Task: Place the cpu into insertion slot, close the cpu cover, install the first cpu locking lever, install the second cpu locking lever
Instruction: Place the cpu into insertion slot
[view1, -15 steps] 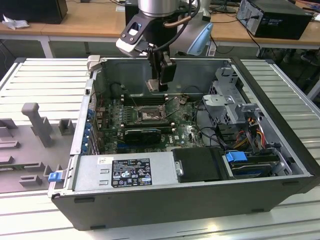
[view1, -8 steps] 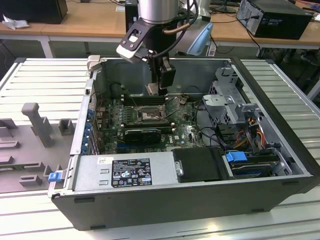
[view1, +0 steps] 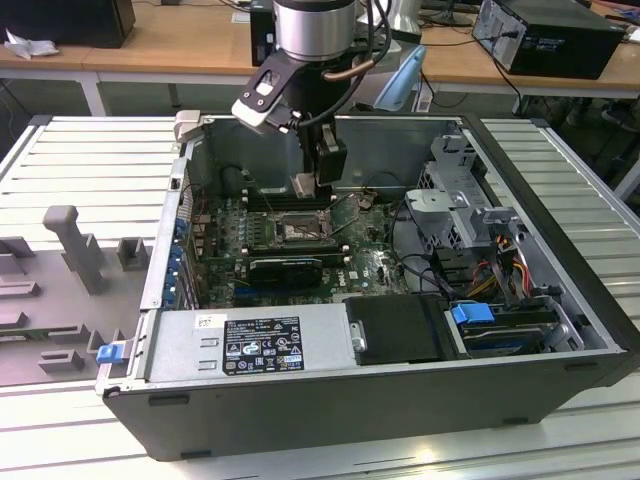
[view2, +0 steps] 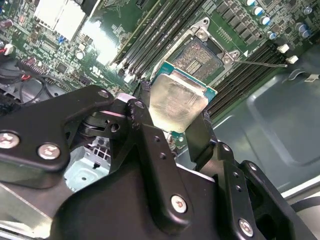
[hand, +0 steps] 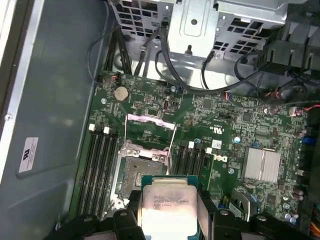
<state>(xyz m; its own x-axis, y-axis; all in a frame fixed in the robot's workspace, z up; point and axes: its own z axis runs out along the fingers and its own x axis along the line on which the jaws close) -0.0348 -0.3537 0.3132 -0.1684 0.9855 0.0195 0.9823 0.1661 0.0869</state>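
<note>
Step in hand: placing the cpu (view2: 180, 97). This is the first of the four steps and it is not yet done.
Gripper: the gripper (view2: 171, 112) hangs inside the open computer case (view1: 400, 405), above the circuit board (hand: 220, 115). Its two black fingers (view2: 144, 100) press on opposite edges of the chip, pinching it.
Cpu: held in the gripper with its metal face towards both wrist cameras, clear of the board and not seated.
Insertion slot: the insertion slot (hand: 137, 175) lies bare with no chip in it, between the rows of memory slots (hand: 97, 165). In the first wrist view it sits just beyond the held chip.
Cpu cover: the cpu cover (hand: 151, 119) is swung open past the far edge of the slot.
Locking lever: a thin wire lever (view2: 260, 63) juts out beside the slot and looks unlatched.
Seating requirement (judgement): the chip must be square to the metal rim, level, and directly over the slot before release.
Risk (judgement): a tilted or offset chip could bear on the contacts in the slot.
</note>
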